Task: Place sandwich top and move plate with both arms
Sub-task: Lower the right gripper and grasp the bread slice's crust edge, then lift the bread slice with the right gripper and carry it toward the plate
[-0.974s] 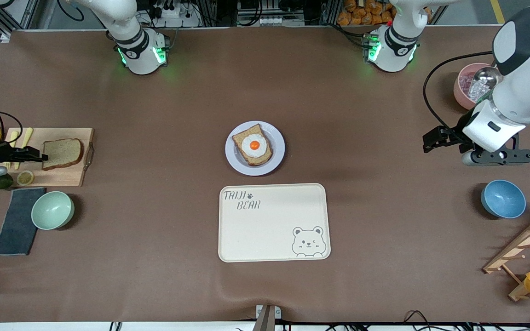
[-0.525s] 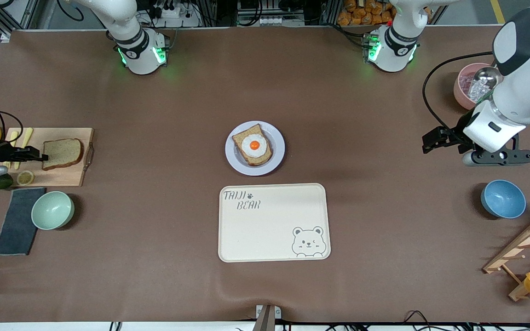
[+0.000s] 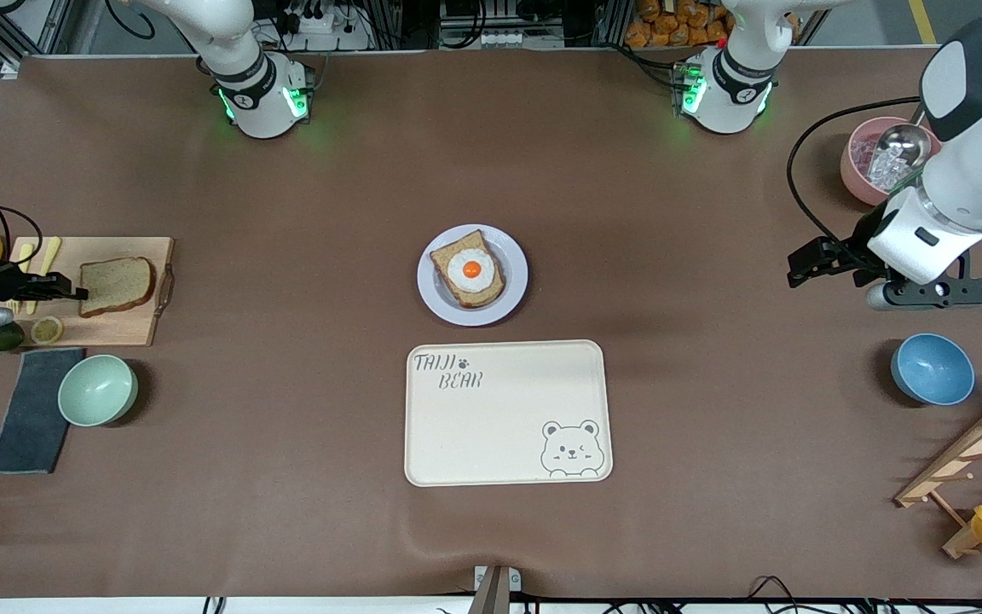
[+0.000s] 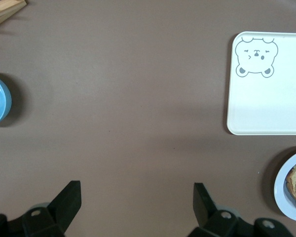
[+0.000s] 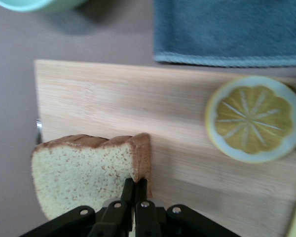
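Note:
The sandwich top (image 3: 116, 284), a plain speckled brown slice, lies on a wooden cutting board (image 3: 116, 328) at the right arm's end of the table. My right gripper (image 3: 80, 294) is shut on the slice's crust edge; the right wrist view shows the slice (image 5: 84, 173) pinched between the closed fingers (image 5: 136, 183). The round white-lavender plate (image 3: 515, 294) sits mid-table and bears a bread slice with a fried egg (image 3: 468, 269). My left gripper (image 3: 798, 264) hangs open over bare table at the left arm's end, nothing between its fingers (image 4: 137, 190); the plate's rim (image 4: 285, 197) shows at that view's edge.
A cream bear-printed tray (image 3: 508, 414) lies nearer the front camera than the plate. A green bowl (image 3: 97, 390), dark cloth (image 3: 31, 409) and lemon slice (image 3: 46, 329) crowd the board. A blue bowl (image 3: 932, 368), pink bowl (image 3: 862, 170) and wooden rack (image 3: 968, 469) stand at the left arm's end.
My right gripper's fingers have closed onto the crust of the plain slice. The left arm has drifted slightly toward its own end of the table, still open.

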Controlling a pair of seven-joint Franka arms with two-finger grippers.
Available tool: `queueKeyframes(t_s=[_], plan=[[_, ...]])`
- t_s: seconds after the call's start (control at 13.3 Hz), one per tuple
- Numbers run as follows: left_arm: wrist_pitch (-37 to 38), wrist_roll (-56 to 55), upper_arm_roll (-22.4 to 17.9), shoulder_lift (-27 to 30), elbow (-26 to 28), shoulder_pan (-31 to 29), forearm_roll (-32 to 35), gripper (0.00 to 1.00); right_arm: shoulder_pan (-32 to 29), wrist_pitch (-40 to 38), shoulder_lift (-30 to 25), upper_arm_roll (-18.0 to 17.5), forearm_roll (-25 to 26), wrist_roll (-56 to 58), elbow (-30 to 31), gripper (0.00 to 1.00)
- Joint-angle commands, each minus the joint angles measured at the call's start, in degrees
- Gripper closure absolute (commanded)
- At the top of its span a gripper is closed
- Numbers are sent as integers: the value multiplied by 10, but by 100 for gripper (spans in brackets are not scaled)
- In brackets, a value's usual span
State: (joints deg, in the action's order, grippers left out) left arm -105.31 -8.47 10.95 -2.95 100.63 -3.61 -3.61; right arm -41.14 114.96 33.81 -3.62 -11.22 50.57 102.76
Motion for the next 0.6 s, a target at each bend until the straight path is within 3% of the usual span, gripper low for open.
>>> queueKeyframes(t_s=[0.0, 0.52], plan=[[-8, -4, 2, 12, 9, -7, -13, 0, -5, -63, -17, -15, -31, -21, -23, 100], [-24, -4, 2, 11, 10, -5, -30, 0, 28, -211, -19, -16, -63, -123, -91, 100]])
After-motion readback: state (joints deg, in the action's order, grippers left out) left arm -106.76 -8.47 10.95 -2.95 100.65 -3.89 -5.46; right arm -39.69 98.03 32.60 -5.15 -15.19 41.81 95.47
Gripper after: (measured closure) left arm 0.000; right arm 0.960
